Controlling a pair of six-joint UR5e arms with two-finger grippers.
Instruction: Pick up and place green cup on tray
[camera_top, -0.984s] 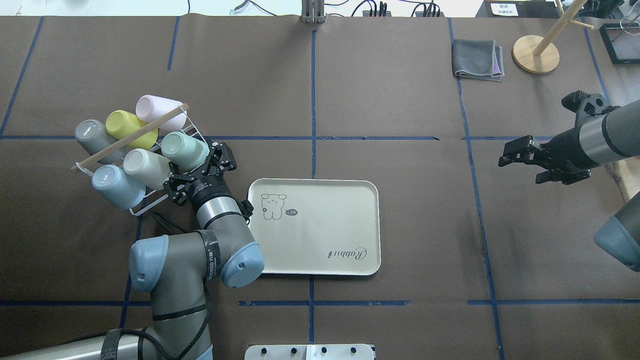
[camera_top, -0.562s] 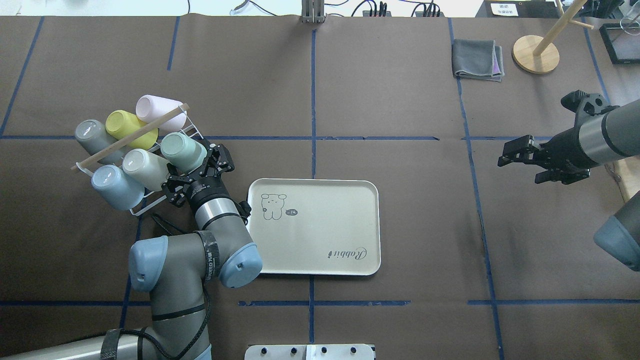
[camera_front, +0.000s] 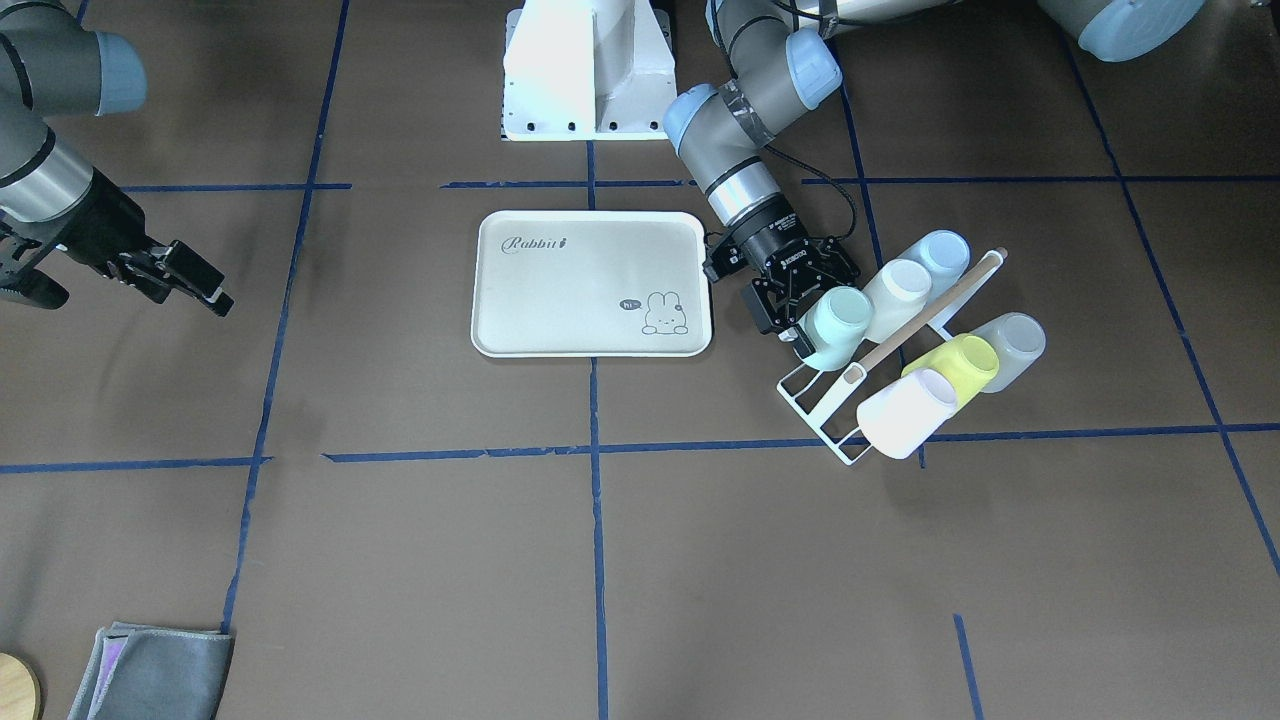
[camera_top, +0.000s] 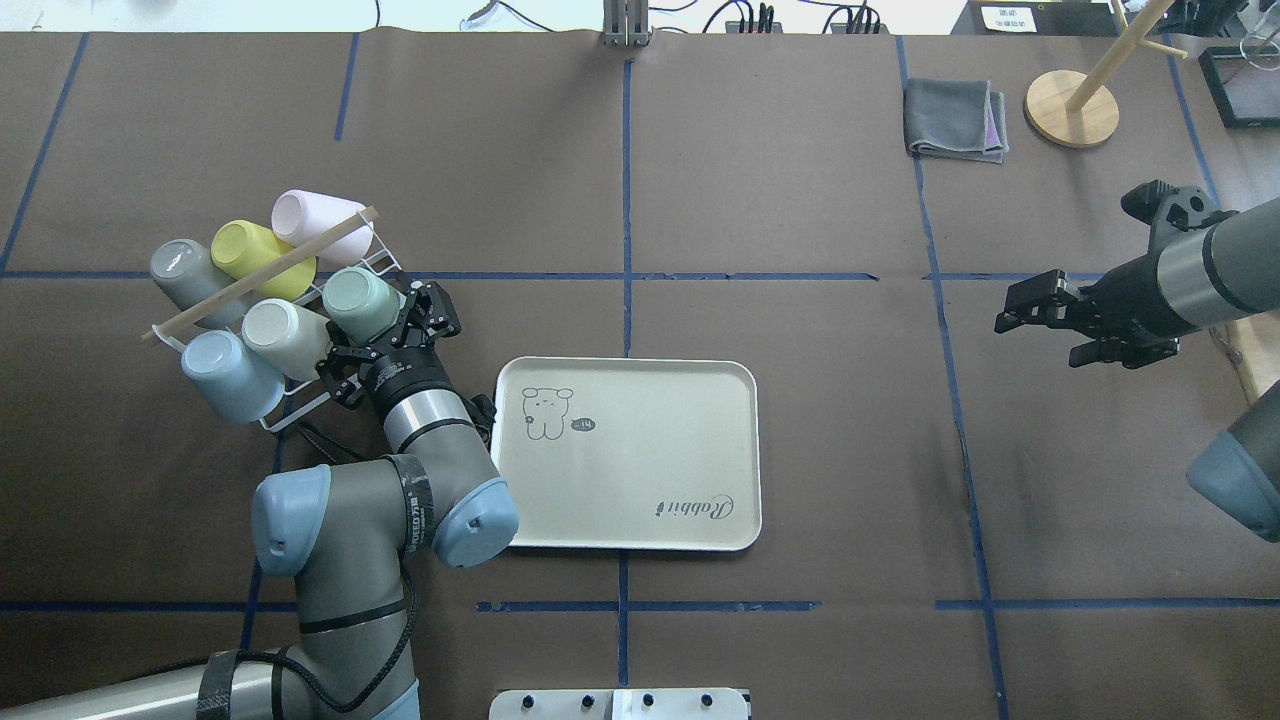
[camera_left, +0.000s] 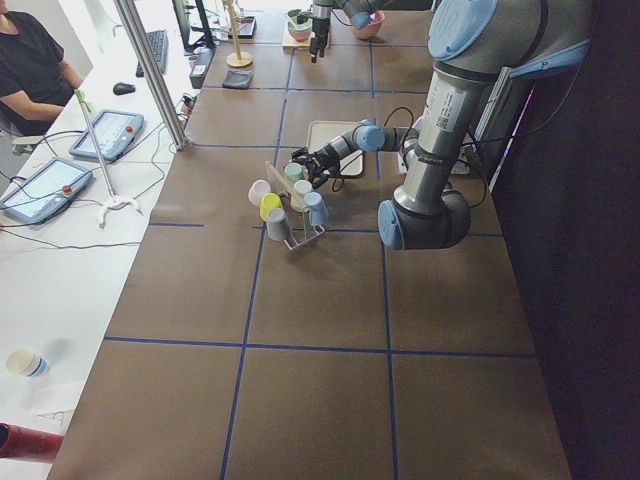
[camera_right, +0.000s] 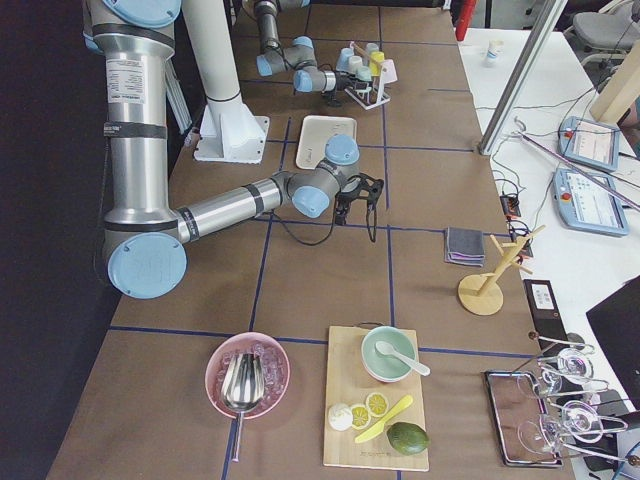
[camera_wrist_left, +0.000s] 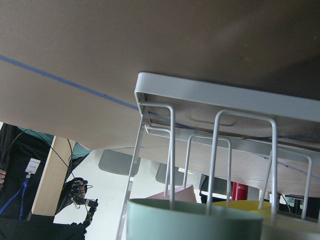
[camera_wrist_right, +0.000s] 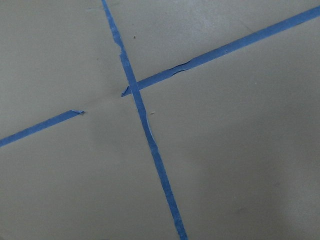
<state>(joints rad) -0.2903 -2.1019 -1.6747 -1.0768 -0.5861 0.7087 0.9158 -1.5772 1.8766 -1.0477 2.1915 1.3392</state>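
Note:
The pale mint-green cup (camera_top: 355, 300) hangs upside down on a white wire rack (camera_top: 285, 415), at the rack's end nearest the tray; it also shows in the front view (camera_front: 838, 322). My left gripper (camera_top: 385, 335) is open, with one finger on each side of the cup. In the left wrist view the cup's rim (camera_wrist_left: 195, 220) fills the bottom edge under the rack's wire loops. The cream tray (camera_top: 640, 520) with the bunny drawing lies empty just right of the left arm. My right gripper (camera_top: 1030, 305) hangs open and empty above the table far to the right.
The rack also holds a yellow-green cup (camera_top: 250, 250), pink cup (camera_top: 310, 215), grey cup (camera_top: 185, 270), cream cup (camera_top: 280, 335) and blue cup (camera_top: 220, 370) under a wooden rod (camera_top: 260, 275). A folded grey cloth (camera_top: 955, 120) and wooden stand (camera_top: 1072, 108) sit far right.
My left gripper has moved slightly toward the rack. The mint-green, cream and blue cups have shifted slightly left. The right arm has not moved.

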